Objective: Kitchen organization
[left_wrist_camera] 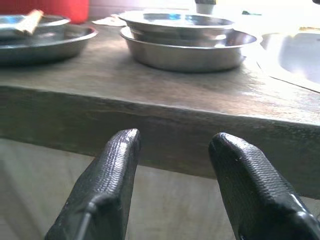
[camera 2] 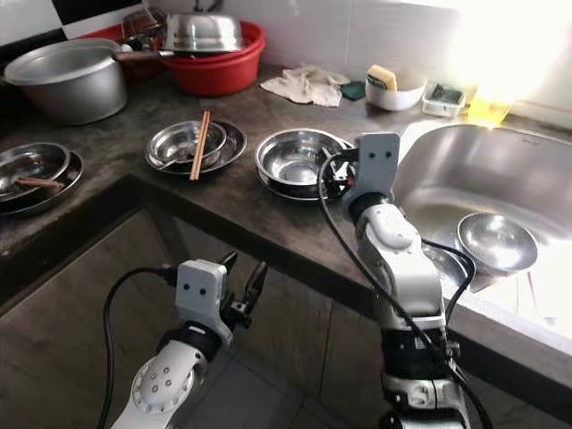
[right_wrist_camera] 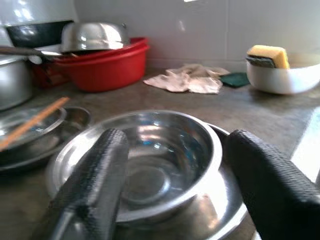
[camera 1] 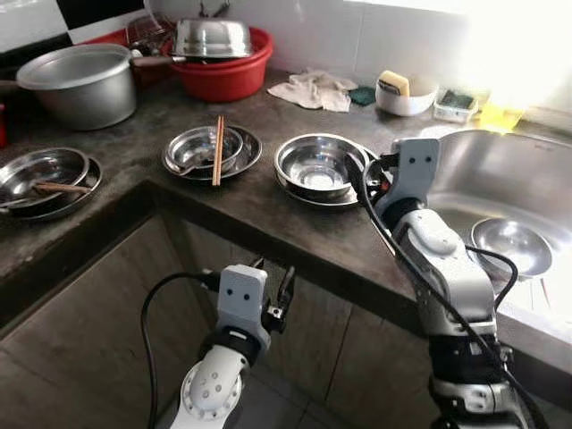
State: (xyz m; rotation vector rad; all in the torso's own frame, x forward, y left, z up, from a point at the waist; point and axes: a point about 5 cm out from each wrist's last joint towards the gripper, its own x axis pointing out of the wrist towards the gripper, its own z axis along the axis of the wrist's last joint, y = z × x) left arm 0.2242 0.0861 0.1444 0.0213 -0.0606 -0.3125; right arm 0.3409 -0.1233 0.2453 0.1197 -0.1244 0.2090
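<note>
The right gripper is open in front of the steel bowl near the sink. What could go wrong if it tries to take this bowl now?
1. The steel bowl sits inside a wider dish; the open right gripper may catch both rims or drag the dish along.
2. The pair lies close to the sink, so a push could slide it over that edge.
3. The bowl looks smooth and shiny; it may slip from the fingers.

chopsticks [camera 1: 217, 149] on left bowl [camera 1: 207, 147] | sink [camera 1: 518, 179] right of counter [camera 1: 259, 210]

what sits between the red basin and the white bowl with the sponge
A crumpled cloth and a dark green pad lie between the red basin and white bowl, in the left eye view.
</note>
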